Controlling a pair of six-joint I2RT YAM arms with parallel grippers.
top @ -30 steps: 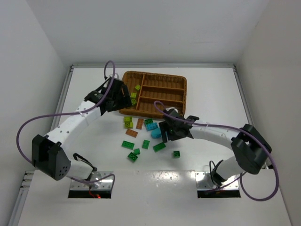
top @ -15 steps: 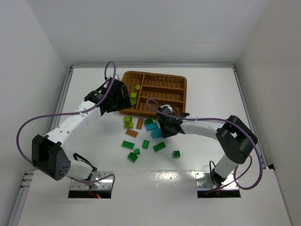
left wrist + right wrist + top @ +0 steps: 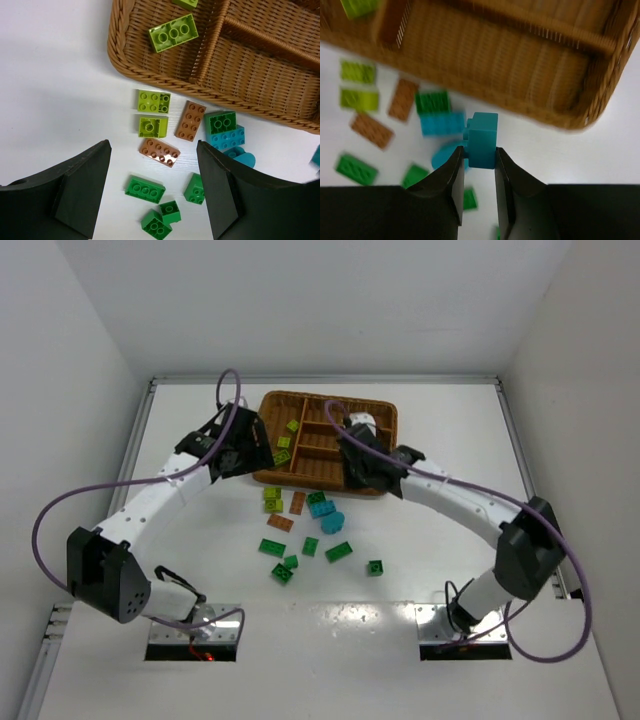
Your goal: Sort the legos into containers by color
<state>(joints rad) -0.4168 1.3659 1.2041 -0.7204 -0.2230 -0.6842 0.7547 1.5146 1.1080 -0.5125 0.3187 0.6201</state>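
The right pincer (image 3: 477,151) clamps a cyan brick (image 3: 482,136) by the wicker tray's (image 3: 520,65) near rim, toward the tabletop's (image 3: 450,430) far edge. The left pincer (image 3: 152,147) hangs open over loose legos (image 3: 159,151).

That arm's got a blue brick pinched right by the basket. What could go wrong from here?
The right gripper has its jaws on only the lower end of the cyan brick, so it might slip out. In the wrist view it shows against the table, just short of the tray; released now, it might miss. One section holds yellow-green bricks; landing there would mix colours.
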